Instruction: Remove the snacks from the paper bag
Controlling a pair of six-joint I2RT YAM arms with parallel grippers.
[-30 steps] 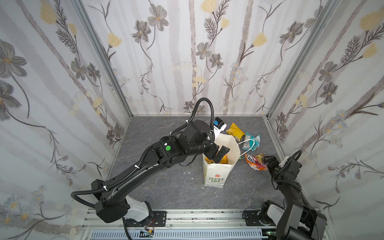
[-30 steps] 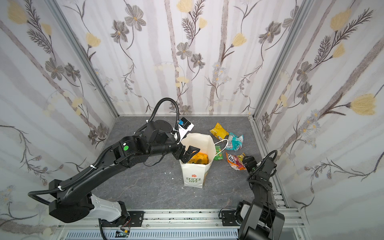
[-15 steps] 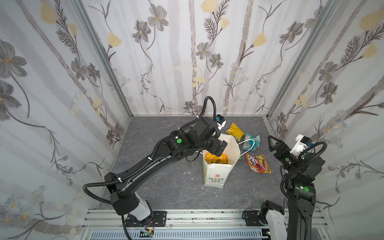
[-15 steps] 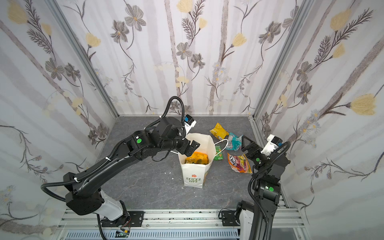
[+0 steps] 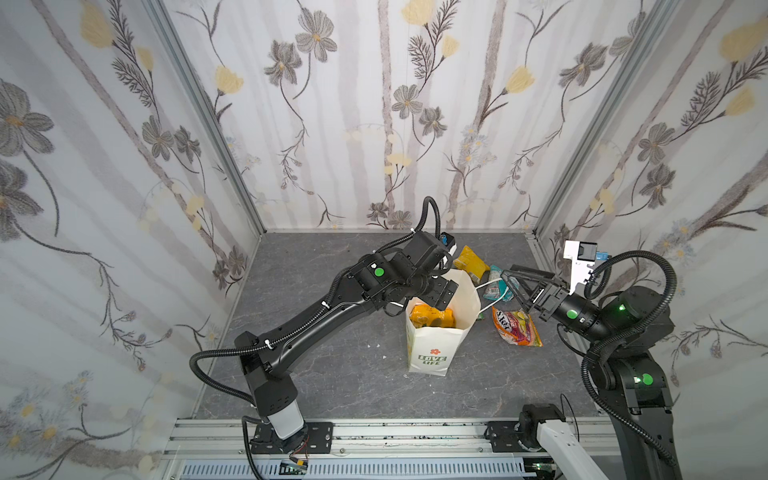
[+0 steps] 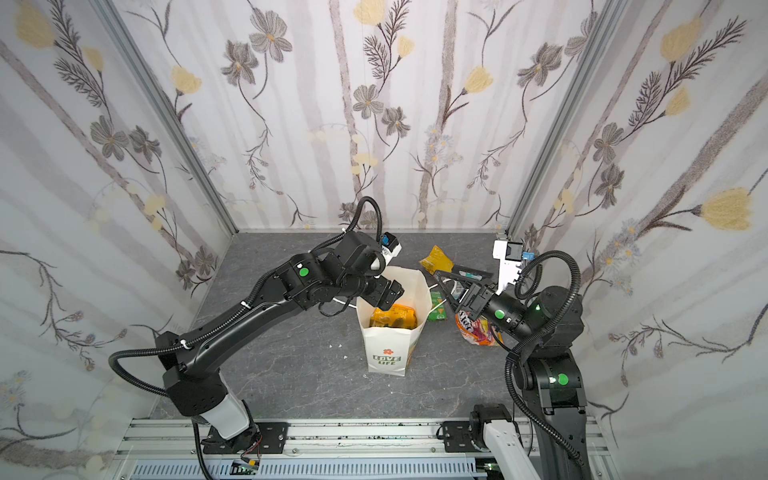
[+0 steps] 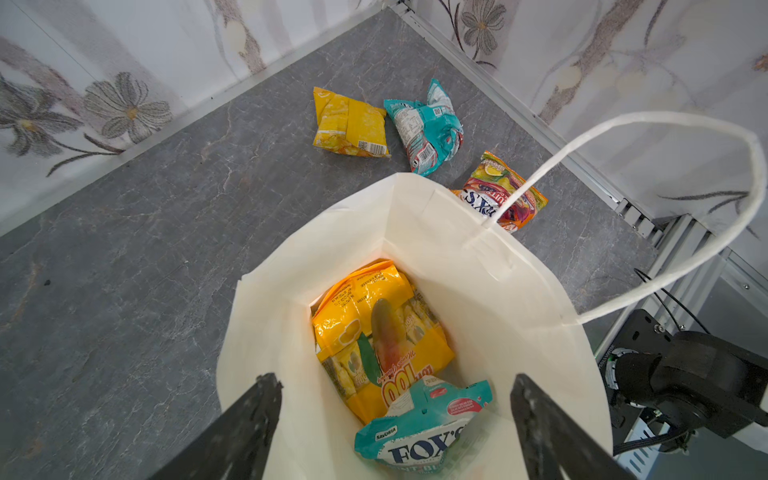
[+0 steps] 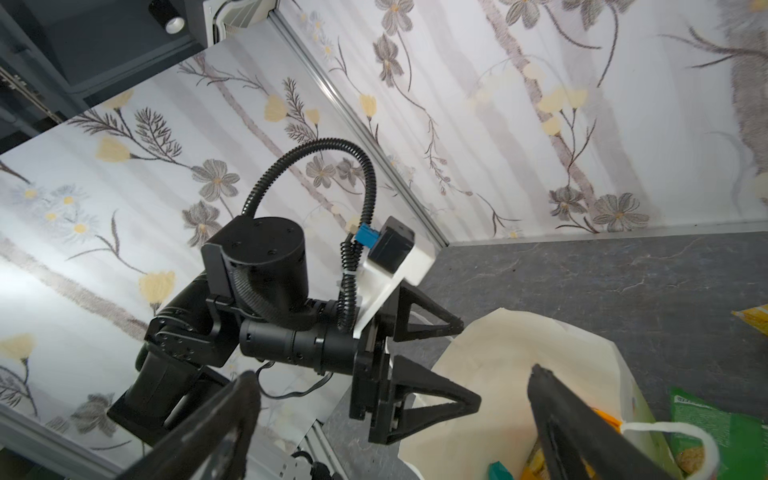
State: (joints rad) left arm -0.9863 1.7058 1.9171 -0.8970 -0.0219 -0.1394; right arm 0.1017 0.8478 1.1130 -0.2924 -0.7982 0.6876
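Bench [image 5: 332, 374]: carrying paper bag [image 5: 432, 353] upright.
Left end effector [image 7: 395, 378]: hovering spread above its mouth; teal packet [image 7: 419, 432] lying uppermost, best taken first.
Right end effector [image 8: 392, 374]: hanging spread, empty.

Grey, stone-veined table [image 5: 332, 374], dull finish, a few tiny white specks [image 5: 385, 356] on the bare middle. White paper bag [image 5: 432, 349] stands upright right of centre, mouth open. Four packets lie flat toward the back right corner: yellow packet [image 5: 469, 259] and teal packet [image 7: 428, 129] side by side behind the bag, green packet [image 6: 437, 305] just beside the bag's right wall, and a red-and-orange packet [image 5: 517, 328] just beyond the green one, nearer the right edge.
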